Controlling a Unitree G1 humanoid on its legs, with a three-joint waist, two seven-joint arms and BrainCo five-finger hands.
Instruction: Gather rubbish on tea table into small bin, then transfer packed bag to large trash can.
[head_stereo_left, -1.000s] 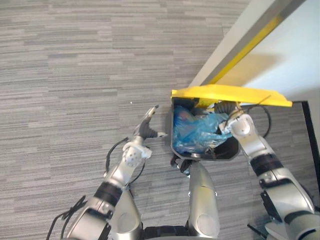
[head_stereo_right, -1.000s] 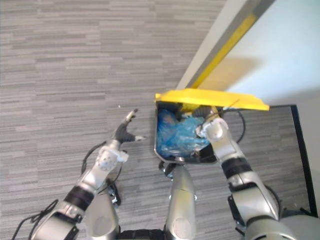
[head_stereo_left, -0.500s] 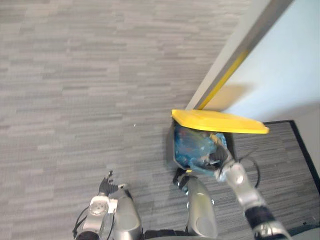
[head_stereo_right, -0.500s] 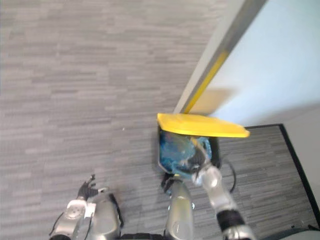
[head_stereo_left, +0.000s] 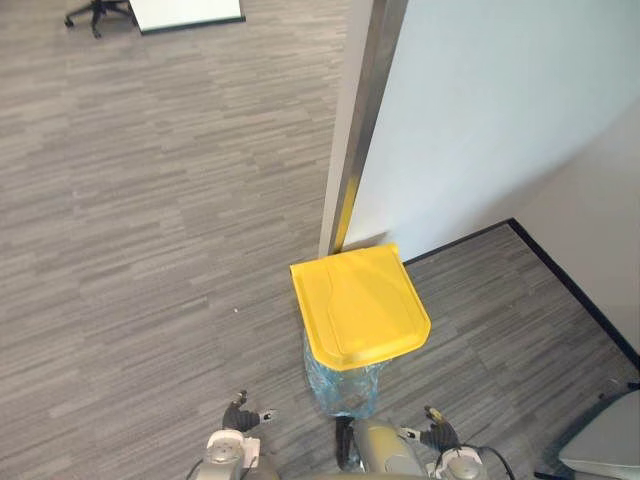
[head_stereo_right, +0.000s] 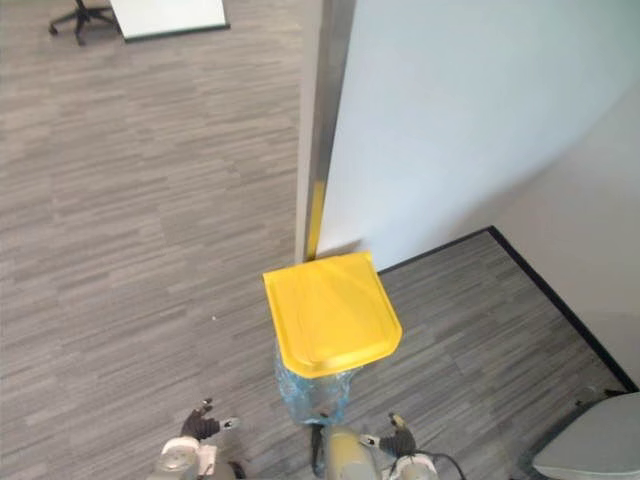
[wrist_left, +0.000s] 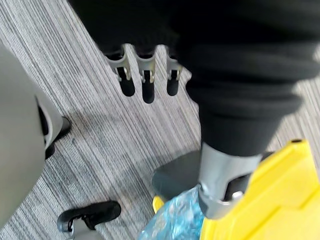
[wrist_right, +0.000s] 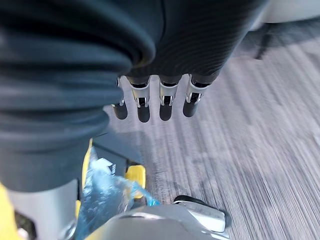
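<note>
Hanging at the bottom edge of the left eye view, the left hand (head_stereo_left: 236, 418) and right hand (head_stereo_left: 437, 437) held nothing. The wrist views showed the left's fingers (wrist_left: 143, 90) and the right's fingers (wrist_right: 144, 107) straight and slightly apart above the carpet (head_stereo_left: 150, 250). Just beyond, at lower centre, the blue bag (head_stereo_left: 345, 388) showed under the closed yellow lid (head_stereo_left: 360, 305) of the can (wrist_left: 174, 179), suggesting the transfer was complete. Behind rose a metal post (head_stereo_left: 360, 110) and pale wall (head_stereo_left: 480, 110), with a chair (head_stereo_left: 95, 10) at upper left. Any next move likely called only for stepping clear.
</note>
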